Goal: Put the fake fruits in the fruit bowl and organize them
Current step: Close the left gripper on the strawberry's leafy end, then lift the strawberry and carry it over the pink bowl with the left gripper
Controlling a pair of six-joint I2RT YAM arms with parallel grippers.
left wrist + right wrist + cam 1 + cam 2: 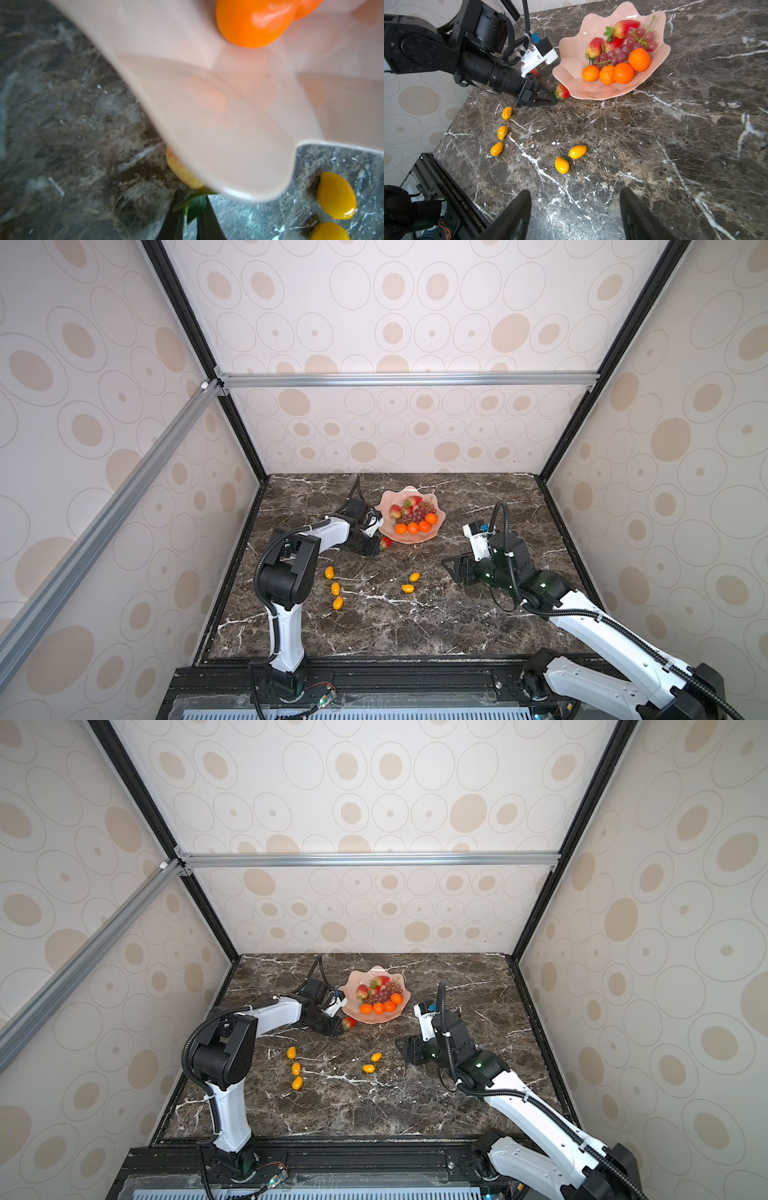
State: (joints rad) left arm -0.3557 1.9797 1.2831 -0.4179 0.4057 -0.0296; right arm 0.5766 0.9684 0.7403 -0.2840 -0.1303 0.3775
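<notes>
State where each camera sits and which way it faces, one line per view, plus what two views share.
Top views: high at the front, looking down at the table; left gripper and right gripper show.
Left wrist: low beside the fruit bowl, blurred close-up; own fingers pinching a strawberry cap.
Right wrist: above the table, facing the bowl; own open fingers.
Shared: both wrist views show that strawberry.

1. Dark brown marble table [457, 626], veined white.
2. The pink fruit bowl [387, 506] stands toward the back.
3. One strawberry [386, 542] lies at its rim.
4. Five oval yellow-orange fruits [335, 588] lie nearer the front: three in a row, two apart.
</notes>
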